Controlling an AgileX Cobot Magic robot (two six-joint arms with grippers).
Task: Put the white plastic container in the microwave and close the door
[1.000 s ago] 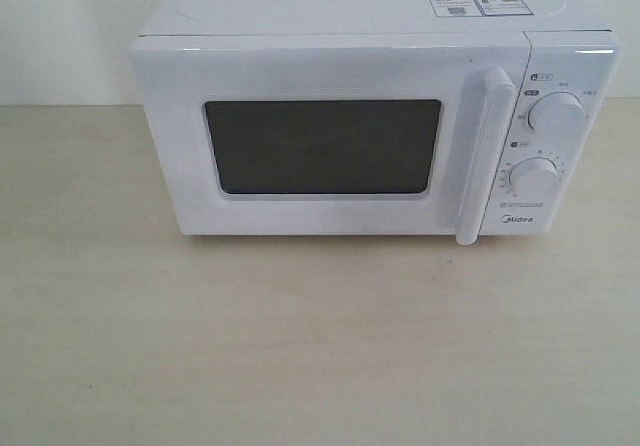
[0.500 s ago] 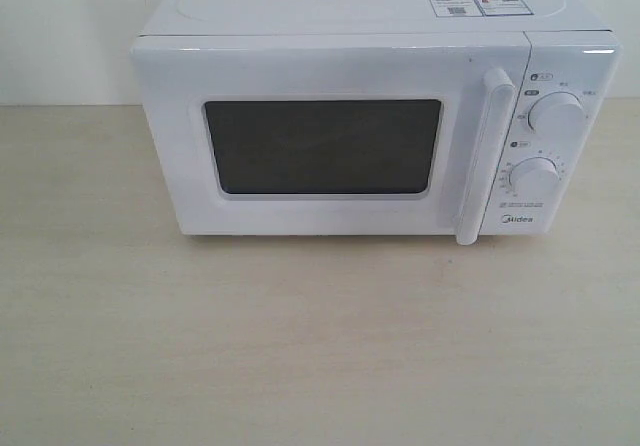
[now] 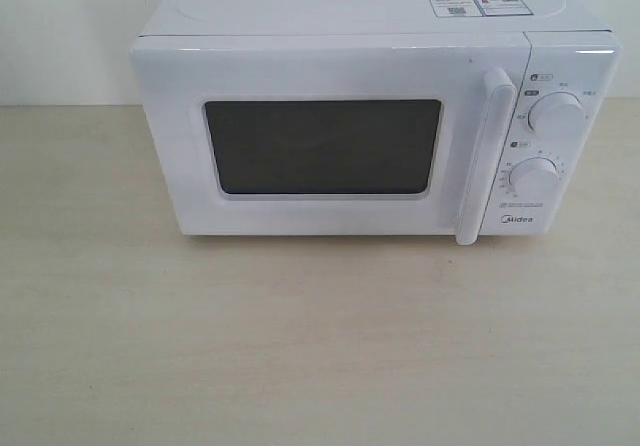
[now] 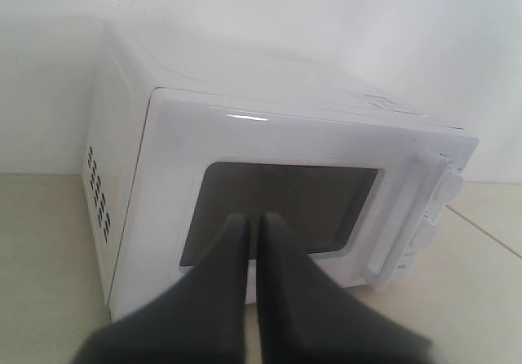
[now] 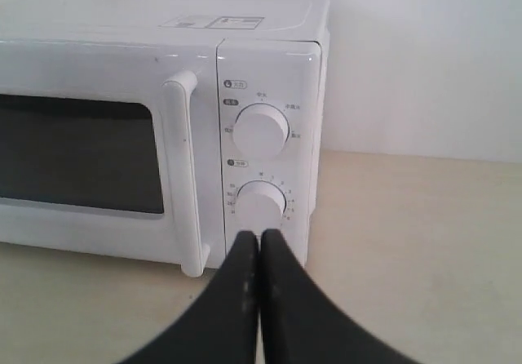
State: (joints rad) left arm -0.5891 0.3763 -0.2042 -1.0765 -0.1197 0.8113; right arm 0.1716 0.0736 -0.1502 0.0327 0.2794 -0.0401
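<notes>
The white microwave (image 3: 370,116) stands on the pale wooden table with its door (image 3: 320,146) closed, the long handle (image 3: 482,156) beside two round dials (image 3: 556,116). No white plastic container shows in any view. In the left wrist view the left gripper (image 4: 254,219) is shut and empty, back from the door's dark window (image 4: 277,209). The right wrist view has the right gripper (image 5: 260,236) shut and empty, in front of the lower dial (image 5: 261,204), apart from the microwave (image 5: 163,127). Neither gripper appears in the exterior view.
Bare tabletop (image 3: 300,346) stretches in front of the microwave and to both sides. A white wall (image 3: 60,26) stands behind it. Vent slots (image 4: 98,193) mark the microwave's left side.
</notes>
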